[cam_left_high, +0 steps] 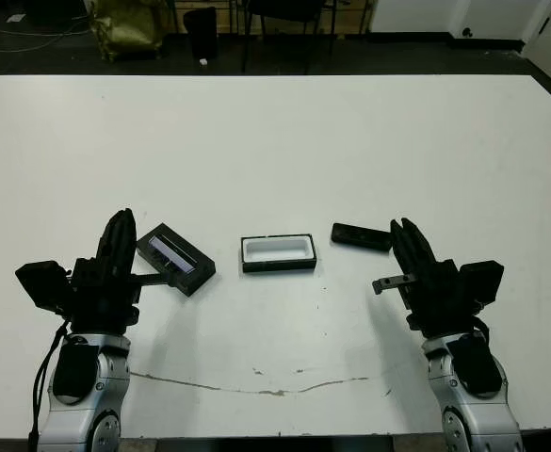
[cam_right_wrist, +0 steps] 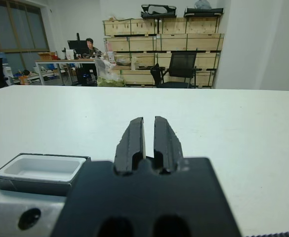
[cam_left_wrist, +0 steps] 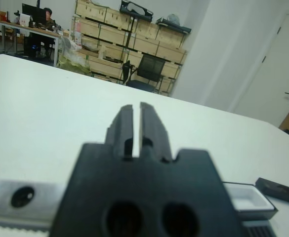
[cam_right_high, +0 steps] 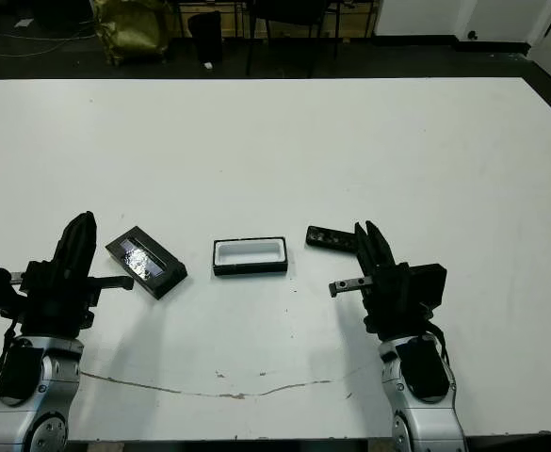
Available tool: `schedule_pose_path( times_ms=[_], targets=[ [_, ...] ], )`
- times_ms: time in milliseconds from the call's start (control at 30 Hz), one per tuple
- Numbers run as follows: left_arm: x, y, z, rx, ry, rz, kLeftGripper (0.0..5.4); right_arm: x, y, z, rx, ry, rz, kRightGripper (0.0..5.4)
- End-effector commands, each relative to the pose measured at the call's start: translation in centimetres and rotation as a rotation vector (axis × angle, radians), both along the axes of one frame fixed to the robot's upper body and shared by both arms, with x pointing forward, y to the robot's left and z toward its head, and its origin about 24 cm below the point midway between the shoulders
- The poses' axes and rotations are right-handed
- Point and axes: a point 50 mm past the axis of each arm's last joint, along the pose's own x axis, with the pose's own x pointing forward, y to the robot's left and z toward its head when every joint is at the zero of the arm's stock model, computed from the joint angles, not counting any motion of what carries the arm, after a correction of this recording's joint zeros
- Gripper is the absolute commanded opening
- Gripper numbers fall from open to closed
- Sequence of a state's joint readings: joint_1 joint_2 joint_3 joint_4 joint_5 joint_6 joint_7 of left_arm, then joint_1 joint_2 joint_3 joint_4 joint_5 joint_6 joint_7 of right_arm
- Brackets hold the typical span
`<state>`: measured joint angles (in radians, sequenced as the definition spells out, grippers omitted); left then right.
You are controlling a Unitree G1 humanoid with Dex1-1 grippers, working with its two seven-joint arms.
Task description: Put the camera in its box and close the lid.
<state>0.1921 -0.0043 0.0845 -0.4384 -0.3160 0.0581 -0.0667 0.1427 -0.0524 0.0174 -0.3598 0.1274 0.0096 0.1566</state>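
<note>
My left pincer (cam_left_high: pixel 117 235) and right pincer (cam_left_high: pixel 410 241) rest low over the worktop (cam_left_high: pixel 284 141), each with fingers drawn together on nothing, so no grasp has begun. The box (cam_left_high: pixel 277 252) sits open between them, white lining up, ready to receive; the camera (cam_left_high: pixel 361 236) lies just beside my right fingertips, the lid (cam_left_high: pixel 175 258) near my left. My right wrist view shows the box but not the camera.
</note>
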Motion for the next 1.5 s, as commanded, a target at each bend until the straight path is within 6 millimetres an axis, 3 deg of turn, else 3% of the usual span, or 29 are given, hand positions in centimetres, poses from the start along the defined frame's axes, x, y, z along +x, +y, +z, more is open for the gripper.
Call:
schedule_pose_path(
  times_ms=[33,400,533,767,933,1100,1500],
  targets=[
    [-0.2,0.0,-0.2,0.011,0.030,-0.010,0.03,-0.1,-0.1,-0.3,0.000,0.033,0.005,0.00],
    [-0.5,-0.2,-0.6,0.005,0.033,-0.025,0.03,0.2,-0.6,-0.2,-0.024,0.020,0.058,0.00],
    [-0.6,-0.1,-0.7,-0.007,0.026,-0.036,0.03,1.0,-1.4,1.2,-0.052,-0.002,0.117,0.00],
    [-0.6,-0.3,-0.8,-0.009,0.025,-0.047,0.01,4.0,-3.7,5.9,-0.229,-0.051,0.233,0.10],
    [-0.8,-0.1,-0.8,0.002,0.026,-0.038,0.00,6.6,-4.7,8.5,-0.368,-0.017,0.314,1.02],
    [-0.9,-0.1,-0.9,-0.007,0.040,-0.034,0.00,8.9,-5.0,9.5,-0.530,0.037,0.399,2.14],
    [-1.0,0.0,-1.2,0.001,0.036,-0.044,0.00,12.0,-4.8,8.2,-0.771,0.274,0.663,4.80]
  ],
)
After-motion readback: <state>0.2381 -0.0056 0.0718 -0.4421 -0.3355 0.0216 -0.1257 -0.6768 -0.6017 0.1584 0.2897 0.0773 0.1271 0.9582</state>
